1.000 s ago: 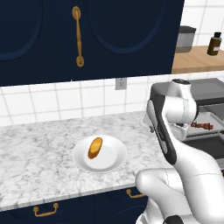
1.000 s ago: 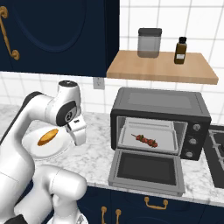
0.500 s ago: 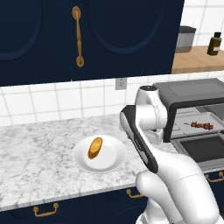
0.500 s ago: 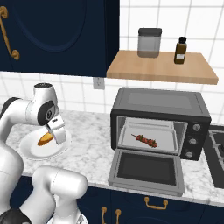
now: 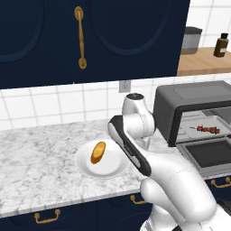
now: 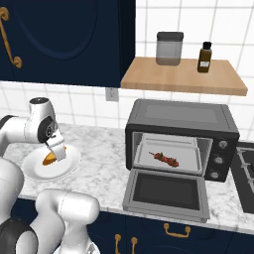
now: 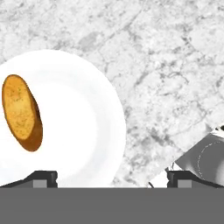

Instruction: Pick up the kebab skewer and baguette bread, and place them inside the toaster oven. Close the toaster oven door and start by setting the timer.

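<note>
One item of the two is already in place: the kebab skewer (image 6: 165, 159) lies on the tray inside the toaster oven (image 6: 176, 126), whose toaster oven door (image 6: 165, 194) hangs fully open toward the front. The baguette bread (image 5: 98, 152) lies on the white plate (image 5: 85, 167) on the marble counter (image 5: 36, 158), well apart from the oven.

The gripper (image 6: 57, 152) hovers above the plate with its jaws spread wide and nothing between them. In the hand view the two fingertips (image 7: 41, 178) straddle the plate's rim and bare marble, while the loaf sits off to one side — the claw is not yet centred over it.

The step in hand appears to be the approach to the loaf. Recommended procedure:

- Shift the hand sideways until the loaf lies midway between the fingertips.
- Rotate the wrist so the jaws close across the loaf's short axis, not its length.
- Descend vertically; stop before the tips strike the plate.
- Close gently — the loaf is rounded and may roll or slide on the smooth plate.
- Lift straight up before swinging toward the oven, keeping clear of the open door
</note>
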